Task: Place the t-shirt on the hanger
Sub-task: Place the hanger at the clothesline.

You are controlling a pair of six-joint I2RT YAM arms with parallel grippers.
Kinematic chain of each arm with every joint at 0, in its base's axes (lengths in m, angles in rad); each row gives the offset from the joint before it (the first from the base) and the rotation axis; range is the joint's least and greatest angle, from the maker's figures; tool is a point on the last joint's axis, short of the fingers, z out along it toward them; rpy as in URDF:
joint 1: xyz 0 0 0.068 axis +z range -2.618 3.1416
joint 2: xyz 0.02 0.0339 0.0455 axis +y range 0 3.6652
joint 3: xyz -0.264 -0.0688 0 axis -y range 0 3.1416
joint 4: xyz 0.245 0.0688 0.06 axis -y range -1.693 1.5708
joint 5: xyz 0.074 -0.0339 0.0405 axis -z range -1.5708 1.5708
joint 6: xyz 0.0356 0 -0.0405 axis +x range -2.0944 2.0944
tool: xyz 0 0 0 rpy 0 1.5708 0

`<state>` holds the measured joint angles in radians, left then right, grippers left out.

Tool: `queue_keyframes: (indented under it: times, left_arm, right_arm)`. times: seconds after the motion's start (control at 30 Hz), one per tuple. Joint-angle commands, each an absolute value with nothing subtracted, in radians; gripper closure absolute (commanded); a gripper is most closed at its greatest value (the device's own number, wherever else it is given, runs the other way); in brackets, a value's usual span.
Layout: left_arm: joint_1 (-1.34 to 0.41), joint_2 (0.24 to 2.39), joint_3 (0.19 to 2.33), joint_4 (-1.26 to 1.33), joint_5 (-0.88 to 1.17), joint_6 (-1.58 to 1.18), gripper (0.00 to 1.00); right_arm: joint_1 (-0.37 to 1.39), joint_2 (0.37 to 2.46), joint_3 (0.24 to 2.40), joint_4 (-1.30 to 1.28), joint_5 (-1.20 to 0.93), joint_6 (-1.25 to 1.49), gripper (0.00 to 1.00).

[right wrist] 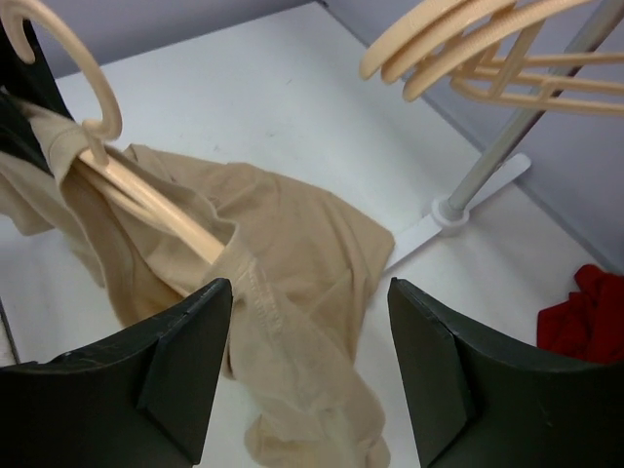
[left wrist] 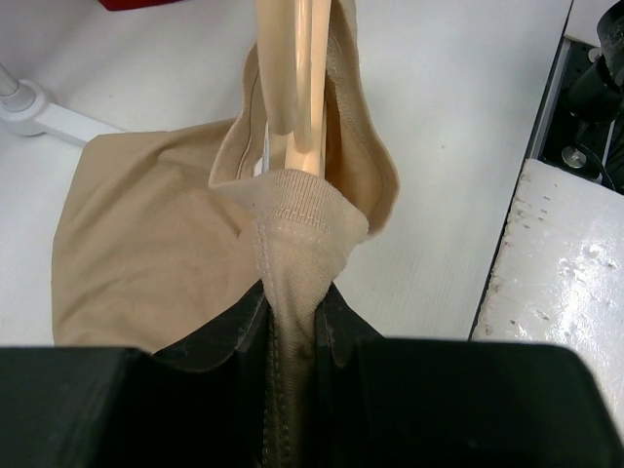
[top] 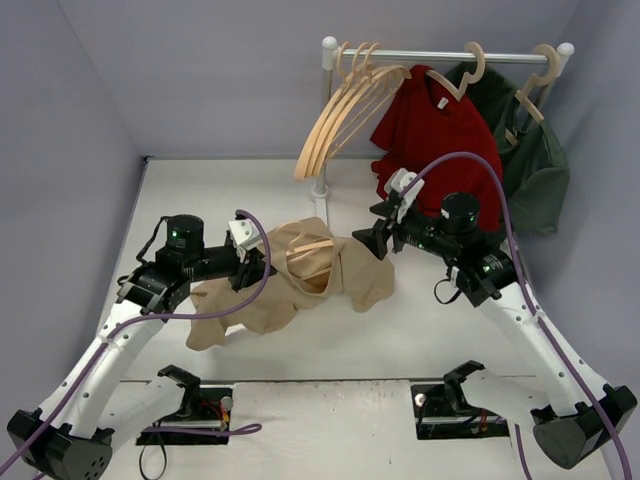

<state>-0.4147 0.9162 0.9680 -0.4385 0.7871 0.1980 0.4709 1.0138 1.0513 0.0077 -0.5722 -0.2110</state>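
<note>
**Two grippers at the t-shirt, hanger partway into its neck**

Crumpled and tan, the t-shirt (top: 335,285) sits just in front of the rack (top: 322,140), on the arms' side of its post. The lower folds lie on the table (top: 450,320) and the neck end is raised. The hanger (right wrist: 146,200) is lodged in the neck opening. One thin wooden arm runs in under the collar (left wrist: 297,224), and the hook (right wrist: 88,68) stands out clear of the cloth.

The left gripper (left wrist: 292,331) meets the t-shirt on the side left of the post. Its fingers are clenched on the ribbed collar, which is pinched into a narrow fold between them. The hanger's wood rises just beyond that fold.

The right gripper (top: 372,240) is at the t-shirt's other edge, in front of the post and a little to its right. Its fingers are partly open and grasp nothing. In the right wrist view the cloth and the hanger's buried end lie beyond the gap. Whether either finger touches the fabric cannot be told.

On the rack's bar hang several spare hangers (top: 340,110), bunched next to the post. A red shirt (top: 435,125) hangs further along the bar, and a green garment (top: 530,160) hangs at the far end.
</note>
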Motion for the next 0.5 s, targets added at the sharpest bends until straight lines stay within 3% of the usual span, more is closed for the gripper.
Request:
queue_keyframes:
  times: [0.0,0.47]
  left_arm:
    - [-0.399,0.928,1.039,-0.359,0.854,0.227,1.0]
    - [-0.387,0.964,1.142,-0.514,0.978,0.337,1.0]
  right_arm:
    - [0.472,0.991,1.003,-0.011,-0.612,-0.247,0.41]
    - [0.474,1.103,1.009,-0.032,-0.652,-0.358,0.24]
